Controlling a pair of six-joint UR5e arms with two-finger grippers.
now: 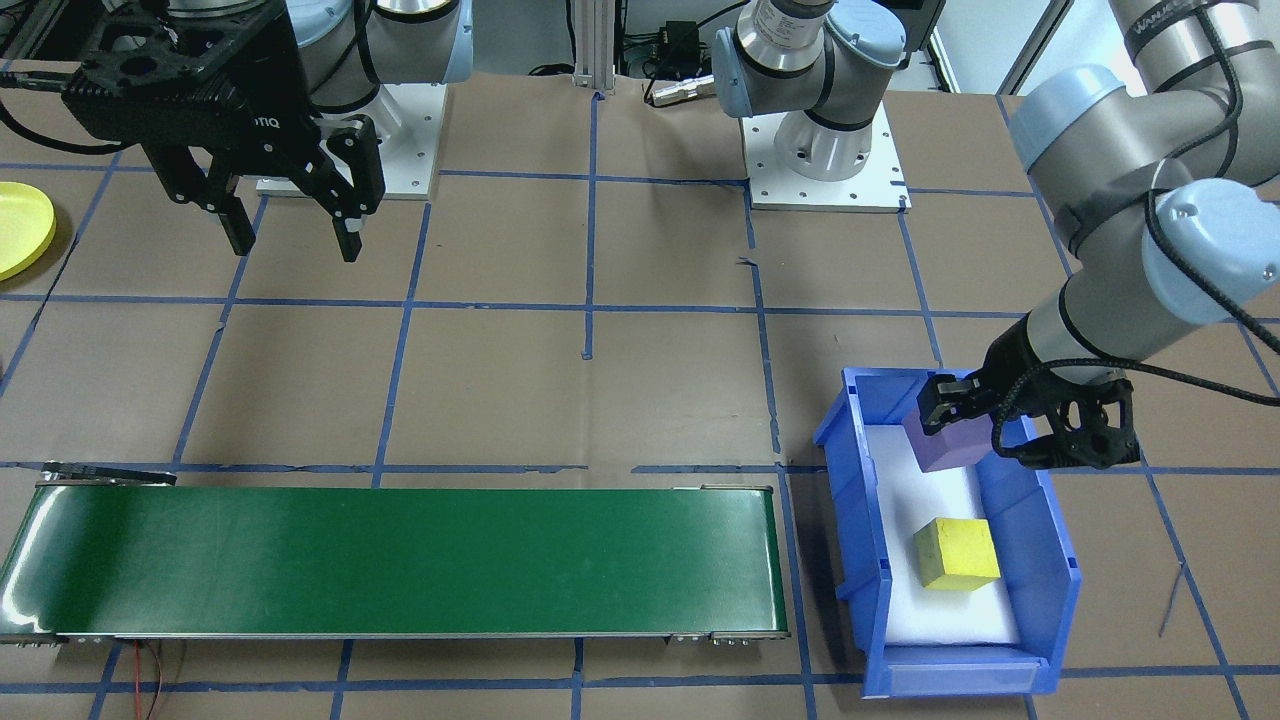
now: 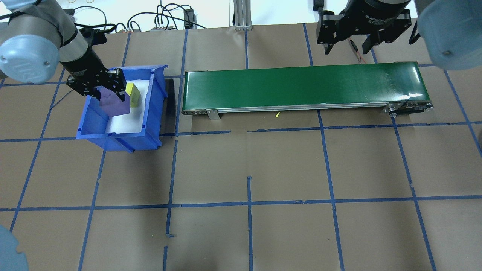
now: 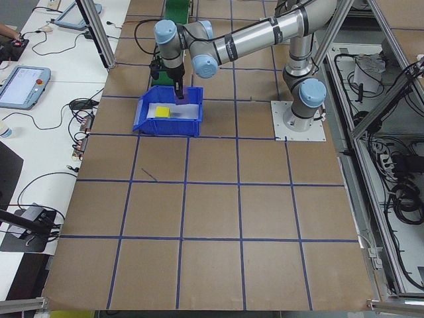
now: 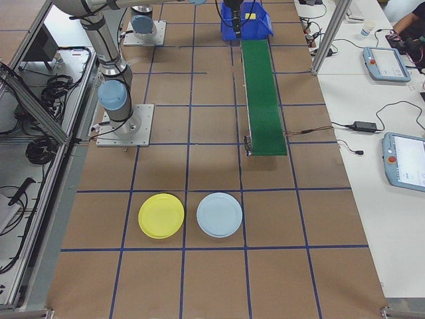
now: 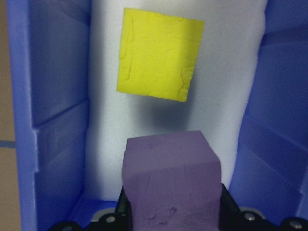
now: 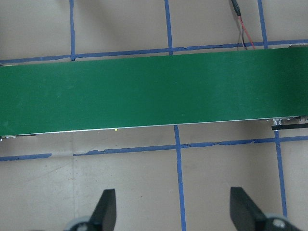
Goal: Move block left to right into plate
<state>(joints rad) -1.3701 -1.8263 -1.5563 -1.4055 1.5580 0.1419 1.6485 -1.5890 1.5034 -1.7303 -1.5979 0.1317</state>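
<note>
A purple foam block [image 1: 948, 450] [image 5: 171, 185] hangs well above the white floor of the blue bin [image 1: 1050, 545], with my left gripper [image 2: 109, 97] shut on it. A yellow block [image 1: 957, 553] [image 5: 159, 60] lies loose in the same bin, beyond the purple one. The yellow plate [image 1: 20, 230] [image 4: 161, 216] rests on the table on my right side, past the belt's end. My right gripper [image 1: 296, 245] [image 6: 173, 202] hovers open and holds nothing, above the table beside the right end of the green conveyor belt [image 2: 301, 86].
The long green belt [image 1: 400, 560] runs between the bin and my right side. A pale blue plate [image 4: 220, 214] sits beside the yellow one. The bin's walls [image 2: 90, 120] stand close around the held block. Blue tape lines grid the brown table.
</note>
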